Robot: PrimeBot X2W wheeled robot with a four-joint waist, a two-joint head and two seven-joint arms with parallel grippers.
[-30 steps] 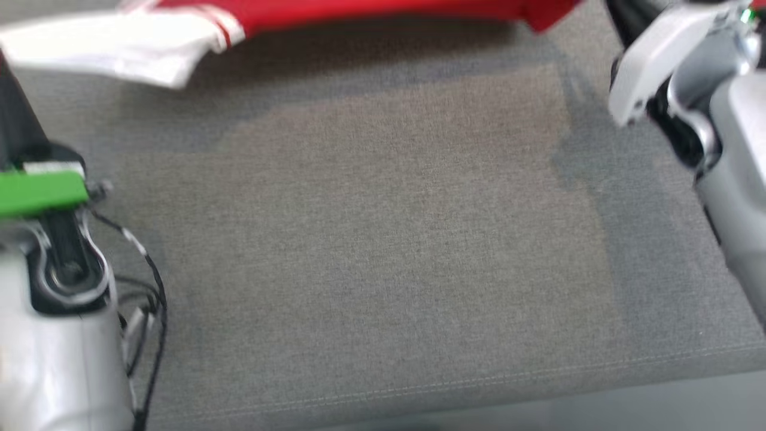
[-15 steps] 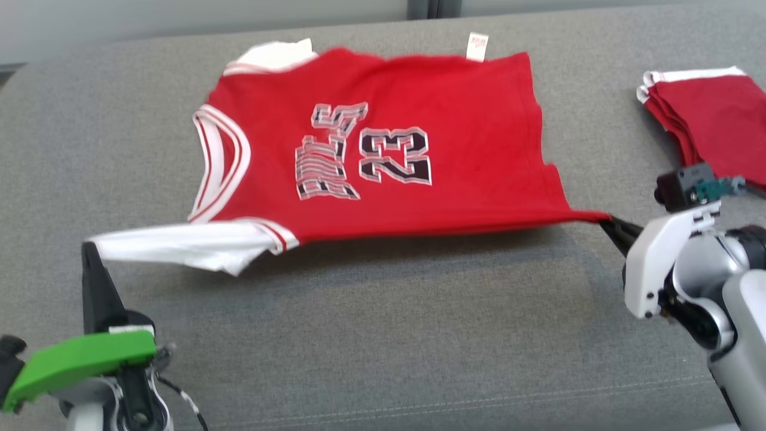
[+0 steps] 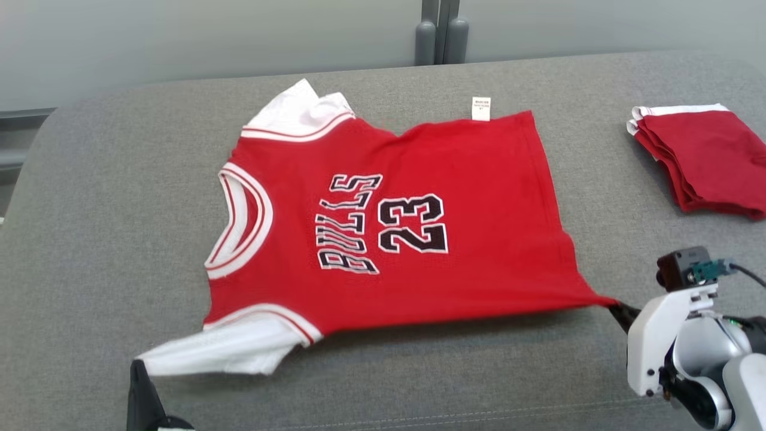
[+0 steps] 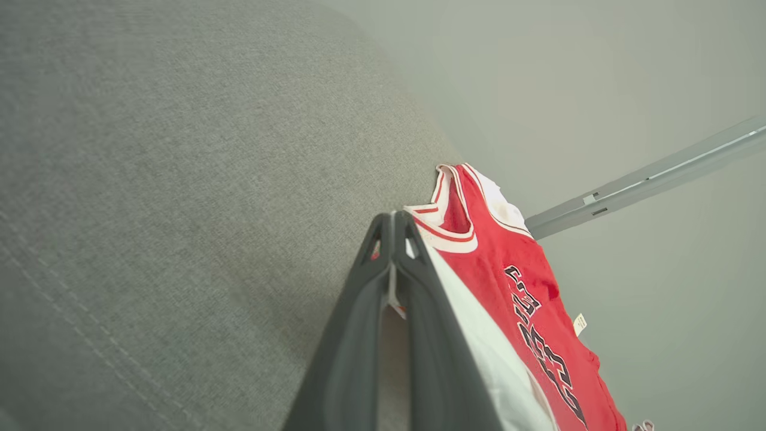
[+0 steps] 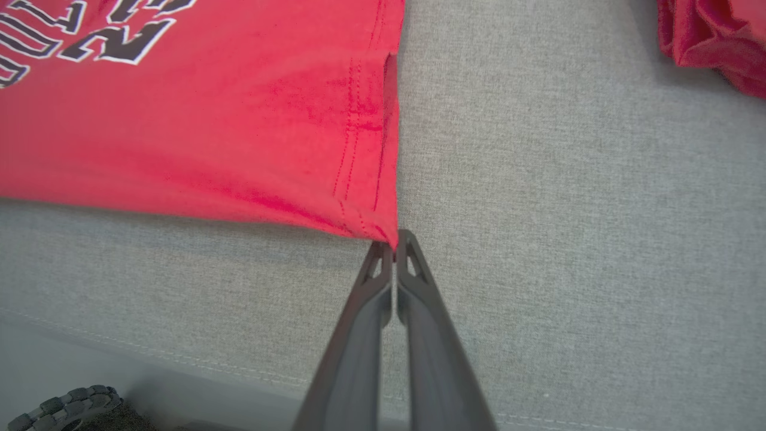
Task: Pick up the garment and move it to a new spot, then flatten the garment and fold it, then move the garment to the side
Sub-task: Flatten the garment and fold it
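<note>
Stretching is what this setup is about: you've got the garment (image 3: 389, 227), a red Bulls 23 jersey, lying face up in the middle of the grey couch cushion (image 3: 90, 239), with the neckline toward 9 o'clock and the hem toward 3 in the head view. Your right gripper (image 5: 395, 239) is pinched closed on the hem corner at the shirt's 4 o'clock, and your left gripper (image 4: 393, 218) is clamped on the edge of the white sleeve at about 7 o'clock. Holding those two near corners apart is why the near edge runs as one taut line, lifted a bit with a shadow under it, while the far edge rests on the cushion. My guess is you're mid-flatten, laying it out before any fold. The far sleeve at 11 o'clock looks bunched, so that probably needs smoothing. The folded red pile (image 3: 706, 161) sits well apart at 2 o'clock, so you've got room.
</note>
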